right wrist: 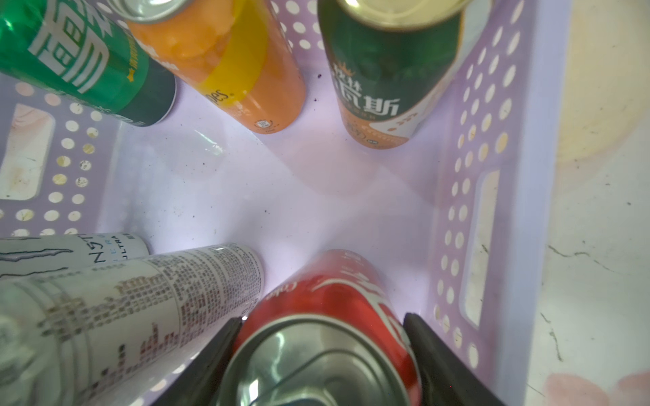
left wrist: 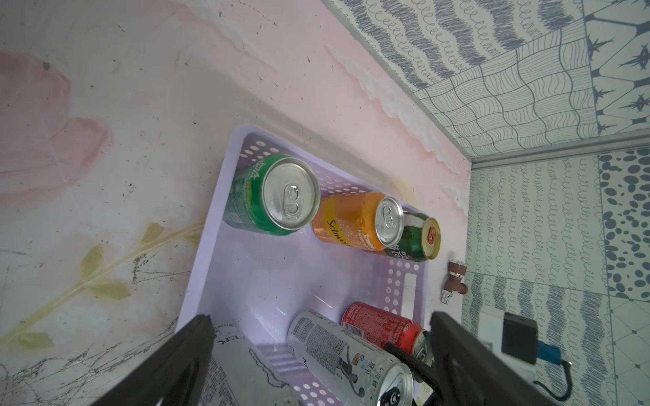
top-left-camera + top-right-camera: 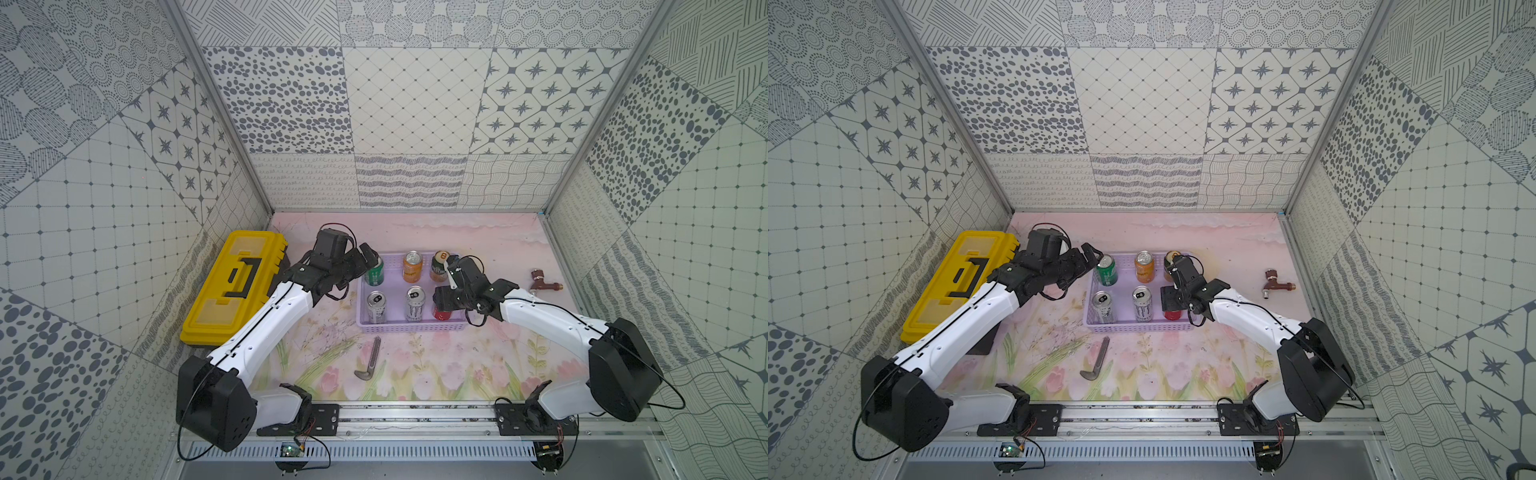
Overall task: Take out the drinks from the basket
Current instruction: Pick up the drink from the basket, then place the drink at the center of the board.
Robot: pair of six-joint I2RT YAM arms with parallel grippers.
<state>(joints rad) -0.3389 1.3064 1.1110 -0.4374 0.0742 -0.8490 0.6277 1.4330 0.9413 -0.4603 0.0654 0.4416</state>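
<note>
The lavender basket (image 3: 411, 327) (image 3: 1138, 327) sits mid-table with several upright drinks in it. Along its far side are a green can (image 3: 375, 274) (image 2: 274, 197), an orange can (image 3: 412, 267) (image 2: 351, 221) and a dark green can with a gold top (image 3: 437, 266) (image 1: 387, 70). Two silver-white cans (image 3: 376, 307) (image 3: 414, 304) stand on the near side. My right gripper (image 3: 442, 300) (image 1: 323, 320) reaches down at the near right corner and is shut on the red can (image 1: 334, 291) (image 3: 1172, 314). My left gripper (image 3: 365, 264) (image 2: 320, 318) hangs open by the green can, holding nothing.
A yellow toolbox (image 3: 237, 286) with a black handle lies left of the basket, under my left arm. A brown tap fitting (image 3: 544, 283) lies to the right near the wall. A grey hooked tool (image 3: 370, 361) lies in front of the basket. Patterned walls close in three sides.
</note>
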